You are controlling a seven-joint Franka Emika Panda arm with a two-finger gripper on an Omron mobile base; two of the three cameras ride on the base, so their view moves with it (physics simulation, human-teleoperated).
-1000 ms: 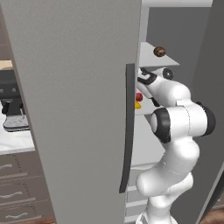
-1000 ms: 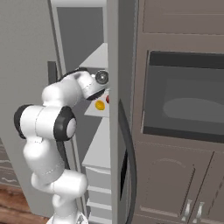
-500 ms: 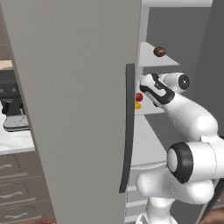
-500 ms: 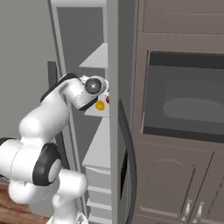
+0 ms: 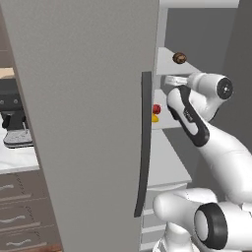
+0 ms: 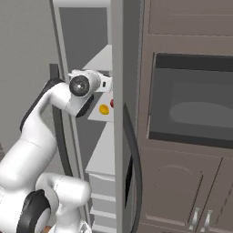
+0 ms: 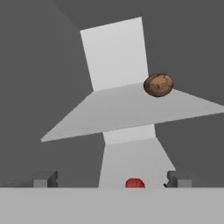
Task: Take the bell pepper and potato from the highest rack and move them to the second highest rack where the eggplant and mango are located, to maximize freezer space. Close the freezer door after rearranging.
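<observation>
The freezer [image 5: 88, 123] holds one potato [image 5: 179, 58] on its highest rack, and one bell pepper [image 5: 156, 109] and one mango [image 5: 154, 118] on the rack below. One oven [image 6: 193, 100] stands at right.

Arm up, elbow bent, wrist turned level.
I have the claw [image 7: 111, 179] pointing forward with jaws spread wide and nothing between them; each fingertip [image 7: 45, 179] sits out at either side of my hand view.
</observation>
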